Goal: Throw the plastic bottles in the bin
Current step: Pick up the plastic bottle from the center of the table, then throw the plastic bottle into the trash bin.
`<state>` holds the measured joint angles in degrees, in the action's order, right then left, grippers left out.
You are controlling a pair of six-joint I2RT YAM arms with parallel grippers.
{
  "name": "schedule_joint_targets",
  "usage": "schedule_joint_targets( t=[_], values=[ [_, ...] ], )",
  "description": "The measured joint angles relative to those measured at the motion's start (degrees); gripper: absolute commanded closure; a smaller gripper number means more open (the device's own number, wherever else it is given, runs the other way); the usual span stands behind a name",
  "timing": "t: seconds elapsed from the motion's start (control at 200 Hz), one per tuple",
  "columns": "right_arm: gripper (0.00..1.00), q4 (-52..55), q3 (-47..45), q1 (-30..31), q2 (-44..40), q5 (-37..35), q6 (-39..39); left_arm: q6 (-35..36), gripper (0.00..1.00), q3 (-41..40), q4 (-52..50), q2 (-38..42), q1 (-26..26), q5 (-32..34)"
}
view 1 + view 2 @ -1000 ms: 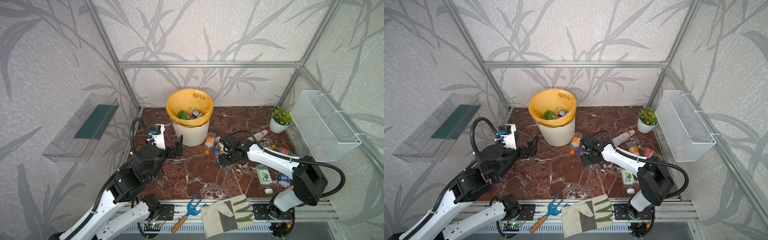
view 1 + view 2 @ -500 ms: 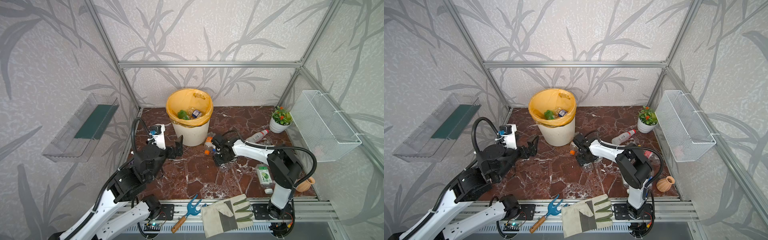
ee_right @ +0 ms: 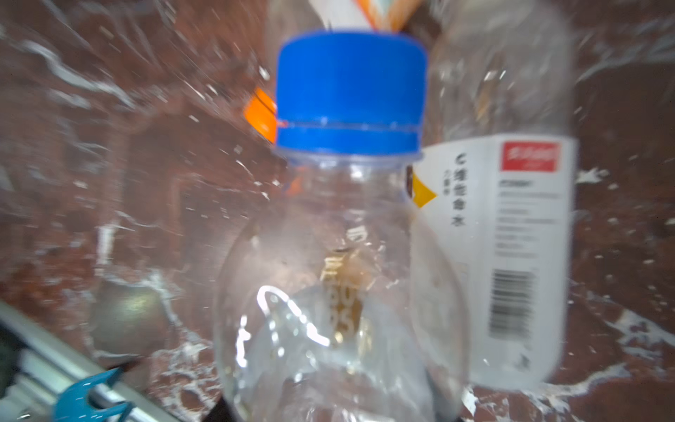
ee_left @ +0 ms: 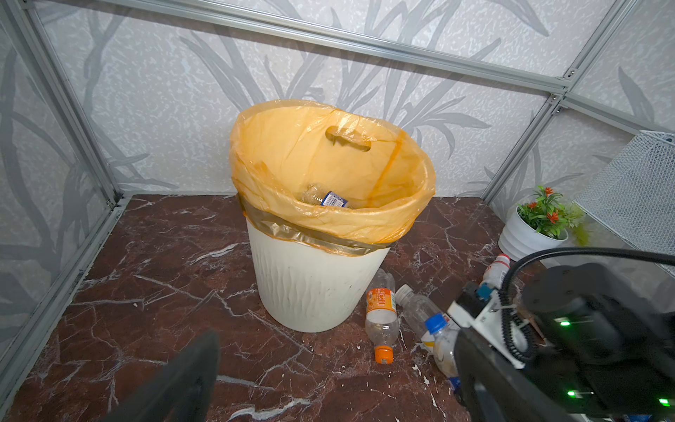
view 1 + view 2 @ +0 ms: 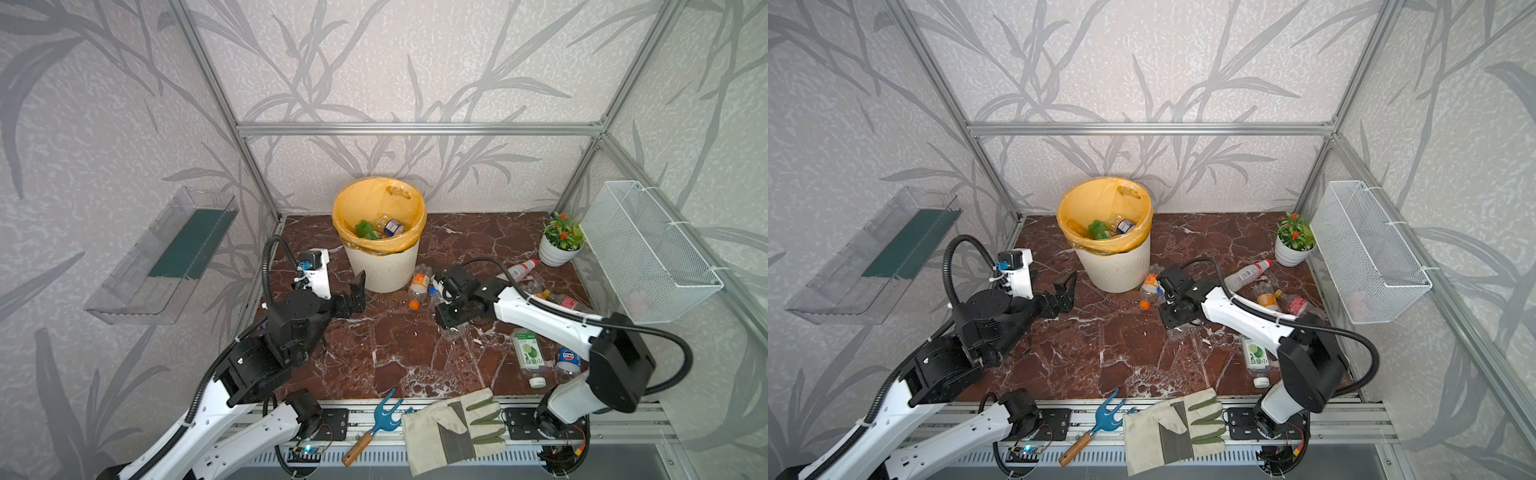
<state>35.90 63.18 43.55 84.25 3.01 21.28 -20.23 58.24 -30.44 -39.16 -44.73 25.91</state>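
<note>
The right hand (image 5: 451,318) is clamped on the body of a clear bottle (image 3: 339,292), low at the desk (image 5: 399,353). Whether the bottle is off the surface cannot be told. The bottle's long axis runs in line with the hand, blue cap (image 3: 349,91) leading. The bin (image 5: 382,270) stands near, ahead and to the left of this hand, with its rim well above it. The left hand (image 5: 355,291), spread and empty, hangs high over the desk, short of the bin.
</note>
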Motion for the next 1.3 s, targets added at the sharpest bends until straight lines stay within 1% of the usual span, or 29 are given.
schedule_joint_targets(
  t=[0.16,0.235,0.325,0.415,0.48,0.56,0.615,0.695,0.725,0.76,0.79,0.89,0.925,0.95,1.01,1.055,1.11,1.165,1.23,1.265,1.3],
  values=[
    [0.52,-1.8,-1.0,0.0,-16.6,-1.5,1.7,-0.6,0.01,0.0,-0.4,0.4,0.0,0.3],
    [0.52,-1.8,-0.9,0.0,-22.3,-2.6,1.9,-1.0,0.01,-0.6,-0.4,0.9,0.0,0.6],
    [0.50,-1.8,0.6,0.0,-25.8,-3.6,1.4,-1.5,0.01,-1.7,-0.6,1.8,0.0,0.9],
    [0.50,-1.6,4.7,0.0,-25.3,-4.0,0.1,-2.3,0.01,-2.7,-0.9,2.2,0.0,1.0],
    [0.50,-1.2,10.4,0.0,-22.1,-4.0,-1.3,-2.8,0.01,-3.0,-1.3,2.2,0.0,1.0],
    [0.50,-1.8,18.8,0.0,-16.2,-3.0,-3.1,-3.3,0.01,-3.3,-1.6,2.3,0.0,1.1],
    [0.50,-2.3,25.3,-0.4,-10.9,-1.8,-4.2,-3.6,0.01,-3.4,-1.9,2.5,0.0,1.1],
    [0.50,-2.9,37.3,-1.9,-0.3,2.1,-4.4,-4.1,0.01,-3.7,-2.0,2.7,0.0,1.1],
    [0.42,-3.0,42.5,-2.6,4.2,3.7,-4.3,-4.2,0.01,-3.8,-2.0,2.7,0.0,1.1],
    [0.27,-2.4,49.2,-3.4,9.9,5.0,-3.9,-4.3,0.00,-3.8,-2.0,2.6,0.0,1.0],
    [0.21,-1.6,56.0,-4.0,15.3,5.9,-4.0,-4.4,0.01,-3.8,-2.1,2.5,0.0,1.0],
    [0.13,3.7,78.6,-5.3,32.4,7.5,-3.7,-4.6,0.01,-3.8,-2.3,1.9,0.0,1.0],
    [0.07,5.9,85.7,-5.9,37.5,8.2,-3.0,-4.7,0.01,-3.8,-2.4,1.6,0.0,1.0],
    [0.01,7.8,91.2,-6.4,41.2,8.7,-2.4,-4.8,0.01,-3.8,-2.5,1.4,0.0,1.1],
    [0.01,12.2,102.1,-7.1,48.1,9.5,-1.6,-4.9,0.01,-3.8,-2.7,1.1,0.0,1.0],
    [0.01,15.7,107.8,-7.5,51.2,9.5,-1.4,-5.1,0.01,-3.8,-3.1,1.1,0.0,1.0],
    [0.01,20.2,110.7,-7.7,52.0,9.0,-1.8,-5.4,0.01,-3.8,-4.0,1.1,0.0,1.0],
    [0.01,22.9,110.0,-8.0,50.1,8.3,-2.7,-5.5,0.01,-3.8,-4.4,1.2,0.0,1.0],
    [0.01,23.9,104.3,-7.8,44.7,6.8,-4.4,-5.5,0.01,-3.8,-4.5,1.0,0.0,0.9],
    [0.01,23.7,99.9,-7.4,40.8,5.8,-5.4,-5.5,0.01,-3.8,-4.5,0.9,0.0,0.8],
    [0.01,22.3,93.4,-6.7,35.5,4.9,-6.5,-5.5,0.01,-3.8,-4.4,0.7,0.0,0.7]
  ],
)
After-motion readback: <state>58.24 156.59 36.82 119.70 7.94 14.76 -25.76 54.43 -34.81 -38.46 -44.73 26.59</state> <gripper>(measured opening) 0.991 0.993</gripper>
